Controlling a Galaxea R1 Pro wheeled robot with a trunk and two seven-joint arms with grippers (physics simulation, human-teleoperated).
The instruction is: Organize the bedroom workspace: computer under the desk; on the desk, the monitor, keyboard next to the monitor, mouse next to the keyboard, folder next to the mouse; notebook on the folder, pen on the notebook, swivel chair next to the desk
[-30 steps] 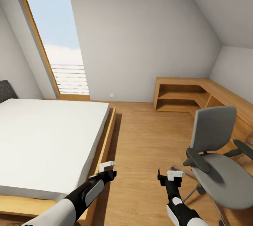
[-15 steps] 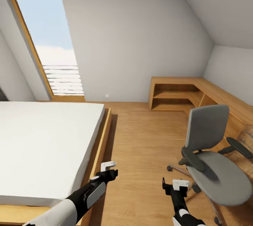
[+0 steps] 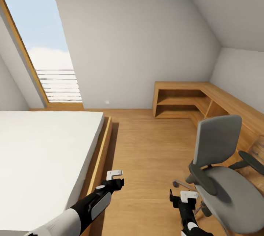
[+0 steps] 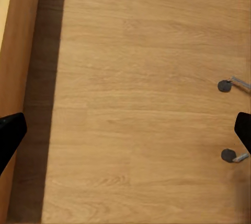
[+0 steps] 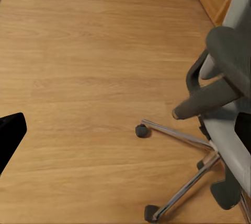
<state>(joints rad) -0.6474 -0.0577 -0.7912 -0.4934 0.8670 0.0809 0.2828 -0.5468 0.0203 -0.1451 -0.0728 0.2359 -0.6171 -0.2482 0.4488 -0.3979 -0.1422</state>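
Grey upholstery covers one swivel chair [image 3: 223, 177], standing on the light wood floor [image 3: 150, 148] at the right of the head view, just beside the right tool [image 3: 182, 196]. Its seat looks bare; no blue folder can be seen on it. It has a tall back, two dark padded armrests and a chrome star base on casters; the right wrist view shows two casters and two chrome legs [image 5: 180, 156] clearly.

Judged from its build, the chair should roll easily but is bulky and top-heavy, so a push low on the backrest or a hold on an armrest [image 3: 201, 174] looks safest; the chrome legs would likely be slippery.

One low bed [image 3: 44, 155] with a white mattress lies at the left, one wood shelf unit [image 3: 183, 100] stands against the far wall, and one tall window [image 3: 47, 52] shows sky.

Two arms reach forward. The left tool [image 3: 114, 179] and the right tool both appear spread apart and hold nothing, with fingertips [image 4: 10, 132] at opposite edges of each wrist view.
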